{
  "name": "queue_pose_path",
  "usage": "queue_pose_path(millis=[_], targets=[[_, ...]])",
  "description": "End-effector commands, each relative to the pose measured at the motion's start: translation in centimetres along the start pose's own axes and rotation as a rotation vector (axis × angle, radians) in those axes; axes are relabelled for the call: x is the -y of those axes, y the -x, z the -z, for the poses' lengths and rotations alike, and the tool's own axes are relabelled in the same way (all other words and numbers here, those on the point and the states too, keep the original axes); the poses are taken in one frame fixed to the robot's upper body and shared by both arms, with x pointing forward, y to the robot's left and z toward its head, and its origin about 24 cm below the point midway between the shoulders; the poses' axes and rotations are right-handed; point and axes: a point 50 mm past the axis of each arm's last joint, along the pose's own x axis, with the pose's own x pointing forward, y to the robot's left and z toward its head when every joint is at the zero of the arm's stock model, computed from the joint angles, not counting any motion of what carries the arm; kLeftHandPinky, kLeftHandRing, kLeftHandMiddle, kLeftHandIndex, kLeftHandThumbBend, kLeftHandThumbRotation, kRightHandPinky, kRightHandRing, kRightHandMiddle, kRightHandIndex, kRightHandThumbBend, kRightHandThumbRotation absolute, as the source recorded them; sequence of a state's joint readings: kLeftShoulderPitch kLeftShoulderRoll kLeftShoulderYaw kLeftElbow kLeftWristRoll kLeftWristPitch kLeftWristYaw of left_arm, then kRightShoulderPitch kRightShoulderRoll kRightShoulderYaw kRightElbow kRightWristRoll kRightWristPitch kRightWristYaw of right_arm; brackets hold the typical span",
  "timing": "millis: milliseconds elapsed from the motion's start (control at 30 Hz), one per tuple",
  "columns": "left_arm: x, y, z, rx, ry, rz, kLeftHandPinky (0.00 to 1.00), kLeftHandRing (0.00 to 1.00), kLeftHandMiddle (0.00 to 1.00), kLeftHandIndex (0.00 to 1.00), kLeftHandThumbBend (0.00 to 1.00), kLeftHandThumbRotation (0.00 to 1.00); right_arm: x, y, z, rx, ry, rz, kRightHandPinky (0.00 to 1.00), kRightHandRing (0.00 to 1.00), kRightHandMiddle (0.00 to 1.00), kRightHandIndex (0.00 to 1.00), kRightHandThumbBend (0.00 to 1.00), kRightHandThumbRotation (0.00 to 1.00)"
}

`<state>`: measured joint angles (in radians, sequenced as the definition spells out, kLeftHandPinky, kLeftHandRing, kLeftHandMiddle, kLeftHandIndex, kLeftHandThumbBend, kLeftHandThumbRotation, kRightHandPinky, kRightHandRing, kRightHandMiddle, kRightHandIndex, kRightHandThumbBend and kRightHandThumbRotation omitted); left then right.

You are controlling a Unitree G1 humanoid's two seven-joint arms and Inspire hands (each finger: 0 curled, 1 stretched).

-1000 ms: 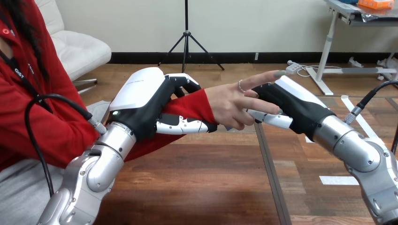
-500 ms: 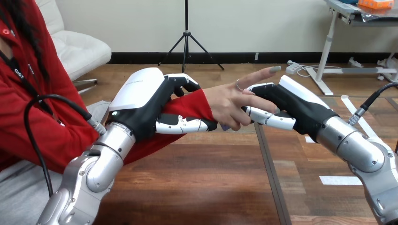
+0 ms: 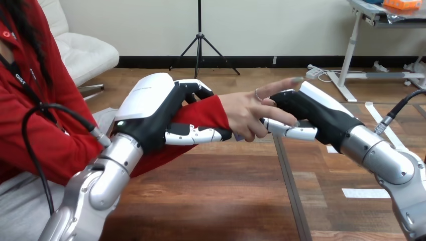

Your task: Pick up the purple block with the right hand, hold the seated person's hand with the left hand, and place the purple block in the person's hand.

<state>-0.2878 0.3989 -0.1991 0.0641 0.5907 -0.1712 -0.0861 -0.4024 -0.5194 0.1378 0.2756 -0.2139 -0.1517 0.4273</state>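
Note:
The person's hand (image 3: 242, 112) reaches in from the left on a red-sleeved arm, held above the wooden table (image 3: 211, 196). My left hand (image 3: 150, 108) is round the person's wrist: its fingers curl over the top of the sleeve and its thumb runs underneath. My right hand (image 3: 316, 113) comes in from the right and meets the person's fingers, which lie across its front. A small sliver of the purple block (image 3: 239, 136) shows under the person's palm. I cannot tell what holds the block.
A dark seam (image 3: 289, 186) runs front to back across the table under the two meeting hands. White tape marks (image 3: 364, 193) lie on the right part of the table. The person's torso fills the left edge.
The person's pointing finger rose, then dropped back a little. My right hand edged slightly away from the person's palm. My left hand keeps its grip on the sleeve.

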Motion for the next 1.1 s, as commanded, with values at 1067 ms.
queue_pose_path(millis=[1067], targets=[[-1.9,4.5,0.2,0.069,0.135,-0.106,0.56,0.71,0.76,0.67,0.87,0.63,1.5,5.0,2.0,0.009,-0.11,0.115,0.52,0.61,0.65,0.69,0.43,0.69]])
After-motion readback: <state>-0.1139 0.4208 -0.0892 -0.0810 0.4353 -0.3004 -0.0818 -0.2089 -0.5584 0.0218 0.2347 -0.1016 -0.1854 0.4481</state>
